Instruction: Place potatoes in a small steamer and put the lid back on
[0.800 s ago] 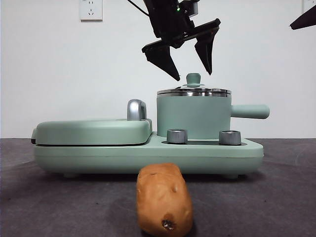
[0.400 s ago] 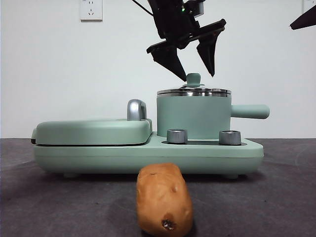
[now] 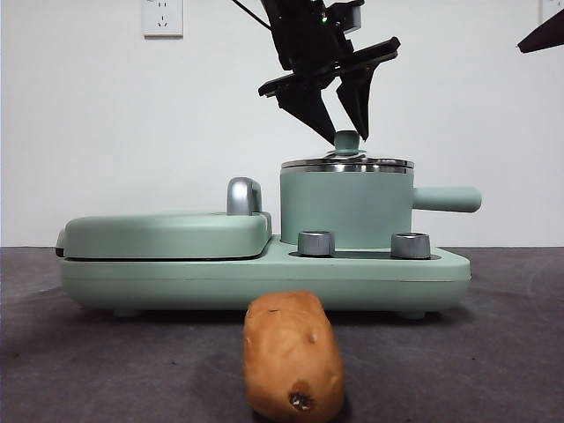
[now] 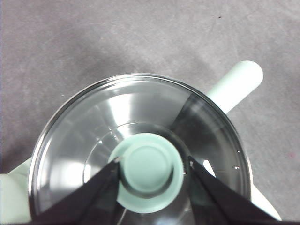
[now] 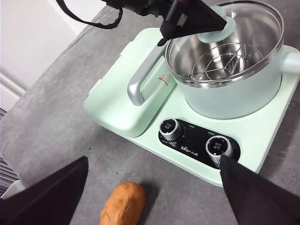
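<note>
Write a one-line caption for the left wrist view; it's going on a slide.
Left hand open, its jaws either side of the green knob of the glass lid, which sits on the small steamer.

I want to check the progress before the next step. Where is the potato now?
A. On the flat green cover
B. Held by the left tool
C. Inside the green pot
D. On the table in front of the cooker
D: the potato lies on the table, in front of the cooker; the left tool is at the lid knob.
</note>
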Robot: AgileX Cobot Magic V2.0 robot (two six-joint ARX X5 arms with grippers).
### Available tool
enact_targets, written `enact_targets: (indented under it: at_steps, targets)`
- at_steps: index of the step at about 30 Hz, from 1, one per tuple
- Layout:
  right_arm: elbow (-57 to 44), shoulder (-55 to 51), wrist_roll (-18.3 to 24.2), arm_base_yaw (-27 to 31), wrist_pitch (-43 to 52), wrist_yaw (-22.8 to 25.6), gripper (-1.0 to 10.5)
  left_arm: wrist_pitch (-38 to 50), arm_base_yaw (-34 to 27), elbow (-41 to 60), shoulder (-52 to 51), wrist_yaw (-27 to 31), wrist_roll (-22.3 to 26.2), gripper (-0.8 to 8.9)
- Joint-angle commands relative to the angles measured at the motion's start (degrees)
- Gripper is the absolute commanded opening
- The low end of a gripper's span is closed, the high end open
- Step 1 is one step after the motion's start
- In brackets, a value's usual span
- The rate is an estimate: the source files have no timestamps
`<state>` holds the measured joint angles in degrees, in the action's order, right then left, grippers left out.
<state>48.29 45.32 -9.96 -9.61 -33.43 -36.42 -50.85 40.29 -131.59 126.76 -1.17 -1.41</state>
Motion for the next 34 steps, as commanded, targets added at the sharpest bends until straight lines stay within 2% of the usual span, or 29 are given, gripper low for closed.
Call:
enact_targets:
  at_steps: [1,3,8,20,34]
  targets:
    - [0.79,0.26,-0.55,-0.2,0.35,-0.24,4.5,0.15,0.55,-1.86,1.88,-0.48,0.63,1.01]
    - [0.79,0.26,-0.55,-0.2,0.37,-0.24,4.5,0.22,0.55,-1.86,1.88,-0.42,0.79,0.57]
    - [0.79,0.26,-0.55,-0.2,0.35,-0.24,4.5,0.85,0.55,-1.86,1.88,1.51,1.2,0.14]
    - [0.79,0.26,-0.55,-0.2,0.37,-0.22,4.5,-2.64,-0.81,-8.9,-1.01,1.64,0.46,0.14]
    - [0.79,0.26,-0.55,-0.2,0.37,-0.22,4.5,-6.58,-2.4,-9.46,-5.51,2.32,1.03,0.14]
